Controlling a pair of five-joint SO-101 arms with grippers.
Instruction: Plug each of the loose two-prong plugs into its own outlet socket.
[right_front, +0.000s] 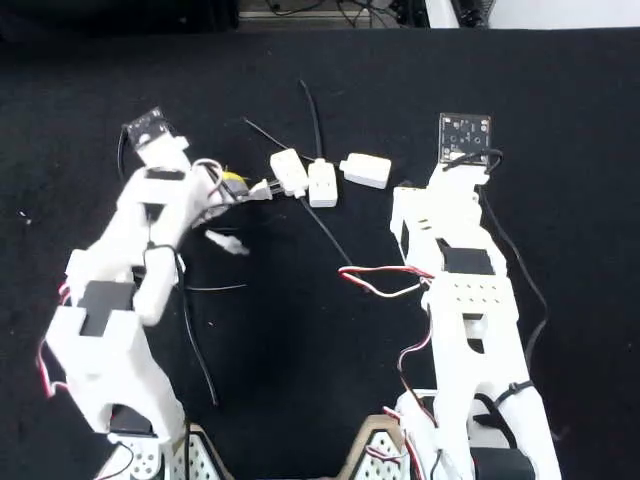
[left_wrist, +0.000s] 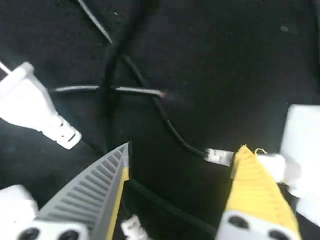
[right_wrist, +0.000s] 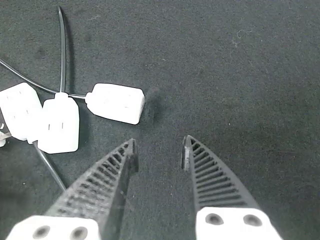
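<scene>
Sockets (right_front: 322, 183): three, clustered. Left gripper (left_wrist: 185, 146): spread wide beside them; plug (left_wrist: 270, 162) seemingly touched by one finger. Right gripper (right_wrist: 159, 141): held apart, empty, near sockets.

The table (right_front: 300, 390) is covered in plain black. The left arm (right_front: 110, 330) and the right arm (right_front: 470, 310) are white, with black blocks set in them. The three sockets (right_front: 322, 183) are white, and so are the plugs (left_wrist: 30, 107). Their cords (right_front: 325, 230) are black. The left gripper (left_wrist: 184, 147) has one grey finger (left_wrist: 95, 190) with a yellow edge and one yellow finger (left_wrist: 255, 185), both finely ridged. The right gripper (right_wrist: 160, 141) has dark grey fingers (right_wrist: 100, 185) with a pattern of slanted slats, on white bases. Red and white wires (right_front: 350, 275) lie beside the right arm. The small boards (right_front: 465, 135) on the wrists are black with pale dots.
</scene>
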